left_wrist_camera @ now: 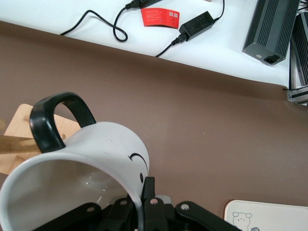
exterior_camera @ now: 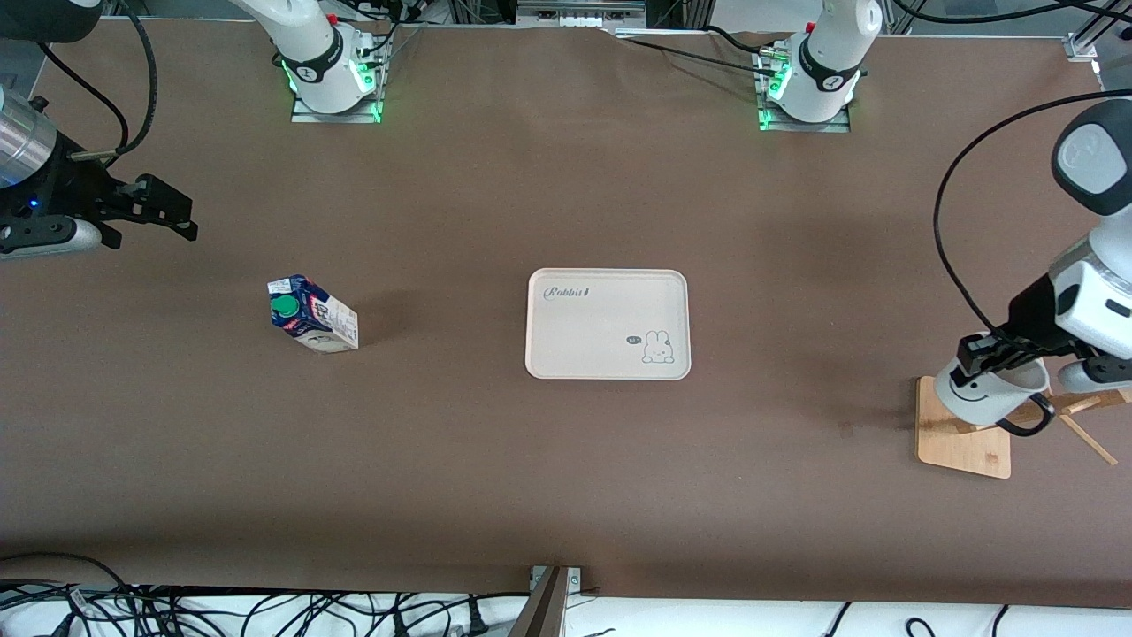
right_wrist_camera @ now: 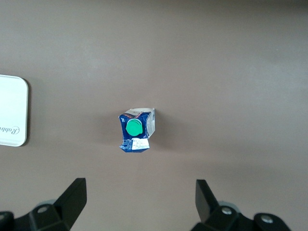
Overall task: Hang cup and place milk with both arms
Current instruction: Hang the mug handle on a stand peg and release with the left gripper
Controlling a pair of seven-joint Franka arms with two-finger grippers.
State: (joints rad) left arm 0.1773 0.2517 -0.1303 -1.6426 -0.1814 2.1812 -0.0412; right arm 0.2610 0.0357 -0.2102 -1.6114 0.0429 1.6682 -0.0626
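Your left gripper has its jaws clamped on the rim of the cup, one finger inside the mouth and one outside against the wall. The cup hangs tilted over the wooden rack at the left arm's end of the worktop. Its long axis is nearer upright than level, mouth toward the jaws and base away from them. In the left wrist view the black loop handle sits on the side of the cup away from the jaws, with one of the rack's wooden pegs showing at it; whether the peg passes through the loop, you cannot tell.

Your right gripper waits with its jaws spread wide and nothing between them, up over the right arm's end of the worktop. The milk stands upright on the worktop, long axis vertical, green cap facing up, below the open jaws and between the two fingers in the right wrist view. The tray lies flat mid-worktop, well apart from both sets of jaws.
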